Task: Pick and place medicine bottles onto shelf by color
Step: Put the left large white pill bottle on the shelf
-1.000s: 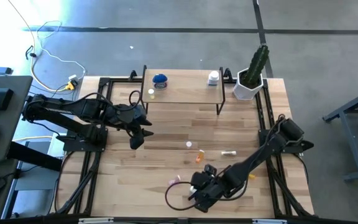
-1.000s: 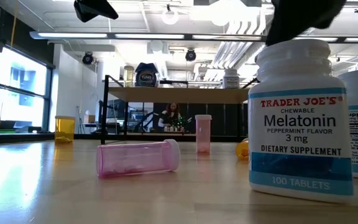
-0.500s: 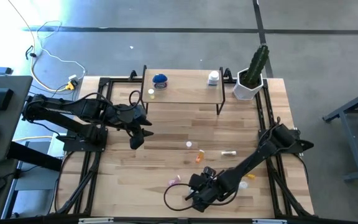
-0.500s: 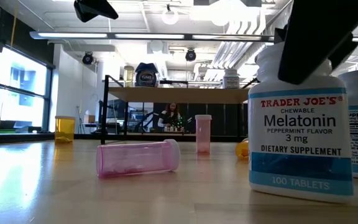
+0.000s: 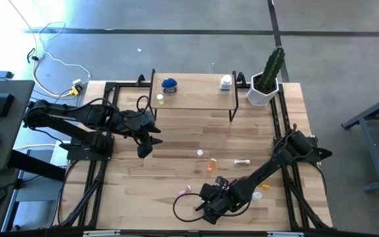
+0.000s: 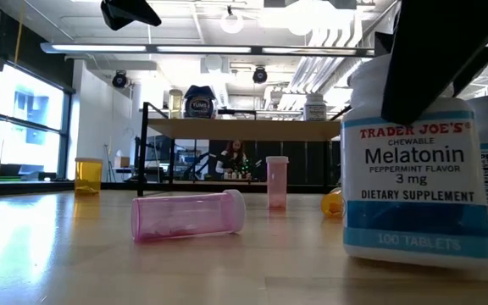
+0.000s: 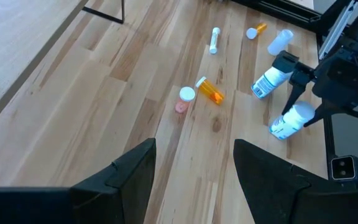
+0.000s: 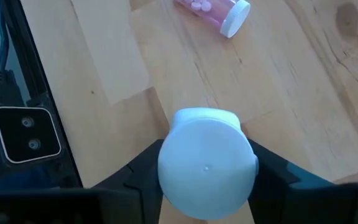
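Note:
A white Melatonin bottle (image 6: 413, 186) stands near the table's front edge, and my right gripper (image 8: 207, 171) is shut on its top from above. A second white bottle (image 7: 267, 84) stands right behind it. A pink bottle (image 6: 189, 213) lies on its side on the table to the left. An orange bottle (image 5: 211, 162) and a thin white one (image 5: 242, 160) lie mid-table, and a small pink one stands there. The shelf (image 5: 196, 99) at the back carries a blue-lidded jar (image 5: 169, 84) and a white bottle (image 5: 226, 82). My left gripper (image 7: 191, 180) hangs open above the table's left middle. My right gripper pinches the Melatonin bottle's white lid (image 8: 173, 165) between its two fingers (image 8: 138, 171), one on either side. The fingers come steeply from above, slanting toward the front edge. The bottle stands a little tilted, and its base appears to rest on the table.
A white pot with a cactus (image 5: 266, 89) stands at the back right beside the shelf. A small yellow bottle (image 5: 160, 98) sits on the shelf's left part. A black cable loop (image 5: 183, 209) hangs from my right arm by the front edge. Bare wood lies between the shelf and the scattered bottles.
My right gripper has sunk over the Melatonin bottle's top, one finger now covering its lid in the low view. The bottle has shifted slightly and tipped a little from upright. My left arm has kept still.

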